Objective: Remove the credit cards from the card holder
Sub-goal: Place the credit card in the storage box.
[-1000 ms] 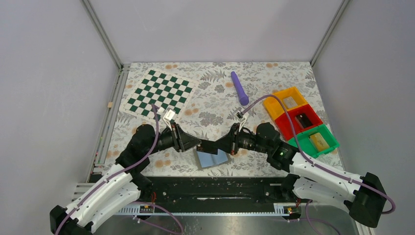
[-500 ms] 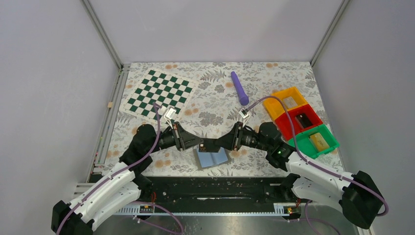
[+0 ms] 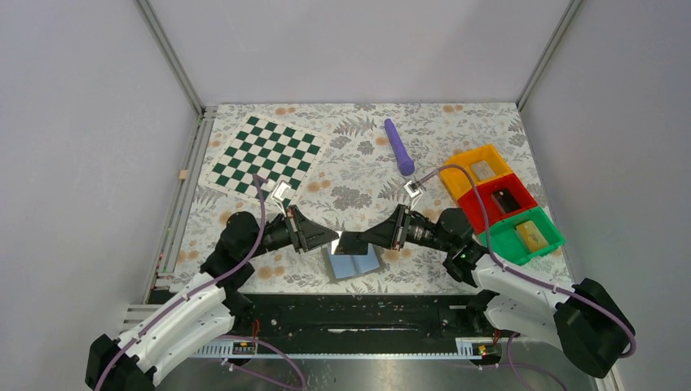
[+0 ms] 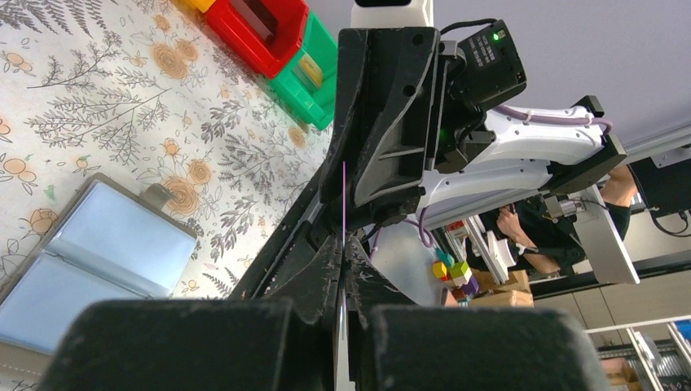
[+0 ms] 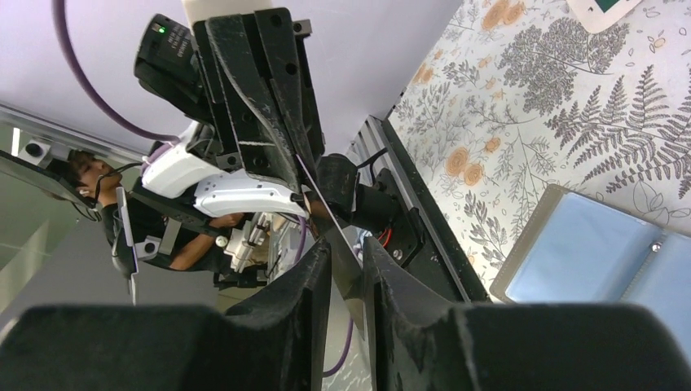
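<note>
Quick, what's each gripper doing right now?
Left gripper: closed, holding the credit card.
Right gripper: open, fingers apart on either side of that credit card.

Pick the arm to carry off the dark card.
Right. The left hand is shut on the thin dark credit card above the open grey card holder; the right hand has its fingers apart around the card's other end, so it likely only needs to close and take it.
</note>
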Controlling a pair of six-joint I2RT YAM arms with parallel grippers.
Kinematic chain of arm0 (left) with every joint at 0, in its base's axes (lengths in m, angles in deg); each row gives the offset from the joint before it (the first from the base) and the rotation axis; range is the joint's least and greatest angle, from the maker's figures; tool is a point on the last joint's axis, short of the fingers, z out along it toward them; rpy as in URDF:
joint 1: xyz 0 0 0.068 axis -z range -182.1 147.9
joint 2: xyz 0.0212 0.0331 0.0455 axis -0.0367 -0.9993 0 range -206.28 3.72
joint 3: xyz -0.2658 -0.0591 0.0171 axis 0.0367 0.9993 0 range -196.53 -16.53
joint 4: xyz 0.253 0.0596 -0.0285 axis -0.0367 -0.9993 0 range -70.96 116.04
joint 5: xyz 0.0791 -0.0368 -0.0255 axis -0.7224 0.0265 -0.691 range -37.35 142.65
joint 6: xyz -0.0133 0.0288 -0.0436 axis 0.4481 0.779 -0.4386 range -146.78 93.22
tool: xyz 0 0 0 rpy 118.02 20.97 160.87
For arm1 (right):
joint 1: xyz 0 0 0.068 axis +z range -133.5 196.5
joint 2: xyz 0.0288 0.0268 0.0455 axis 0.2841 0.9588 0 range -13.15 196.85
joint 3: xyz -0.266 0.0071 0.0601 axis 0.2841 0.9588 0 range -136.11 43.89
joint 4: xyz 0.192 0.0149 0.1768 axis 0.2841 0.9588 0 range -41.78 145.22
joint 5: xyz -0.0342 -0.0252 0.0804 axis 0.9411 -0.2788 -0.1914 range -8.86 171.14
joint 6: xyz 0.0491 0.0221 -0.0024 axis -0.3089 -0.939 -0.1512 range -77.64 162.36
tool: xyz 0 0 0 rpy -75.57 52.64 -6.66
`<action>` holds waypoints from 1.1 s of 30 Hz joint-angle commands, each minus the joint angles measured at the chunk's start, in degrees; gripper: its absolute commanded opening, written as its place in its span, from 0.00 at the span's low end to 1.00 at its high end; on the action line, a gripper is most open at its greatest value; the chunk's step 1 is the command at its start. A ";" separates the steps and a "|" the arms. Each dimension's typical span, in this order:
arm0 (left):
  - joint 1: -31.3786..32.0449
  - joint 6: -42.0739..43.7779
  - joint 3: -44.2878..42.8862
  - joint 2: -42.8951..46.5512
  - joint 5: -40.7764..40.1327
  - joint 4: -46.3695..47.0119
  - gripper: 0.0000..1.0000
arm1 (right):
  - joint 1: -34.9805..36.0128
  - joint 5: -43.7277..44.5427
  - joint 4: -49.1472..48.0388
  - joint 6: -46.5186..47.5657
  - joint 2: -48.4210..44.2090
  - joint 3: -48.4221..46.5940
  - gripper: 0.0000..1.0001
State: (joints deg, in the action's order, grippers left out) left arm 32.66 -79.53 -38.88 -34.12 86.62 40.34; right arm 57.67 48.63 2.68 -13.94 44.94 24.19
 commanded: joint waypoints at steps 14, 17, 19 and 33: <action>-1.20 -7.29 5.01 1.86 -3.77 11.88 0.00 | -1.33 -4.61 -10.29 -4.33 1.56 1.63 0.21; -1.34 -7.15 4.91 1.89 -4.13 11.15 0.00 | -1.35 -4.80 -10.51 -4.53 1.71 1.48 0.00; -1.46 -6.56 4.39 1.98 -5.09 8.74 0.08 | -1.64 -3.97 -10.15 -4.89 1.32 1.42 0.00; -1.90 16.62 -13.04 2.07 -14.28 -30.86 0.99 | -29.91 1.74 39.95 12.20 -12.05 -14.19 0.00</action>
State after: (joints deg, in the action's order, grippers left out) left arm 31.04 -73.42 -45.31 -32.07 77.49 22.40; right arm 34.68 48.13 24.19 -10.96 34.05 18.83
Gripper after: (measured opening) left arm 0.980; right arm 0.020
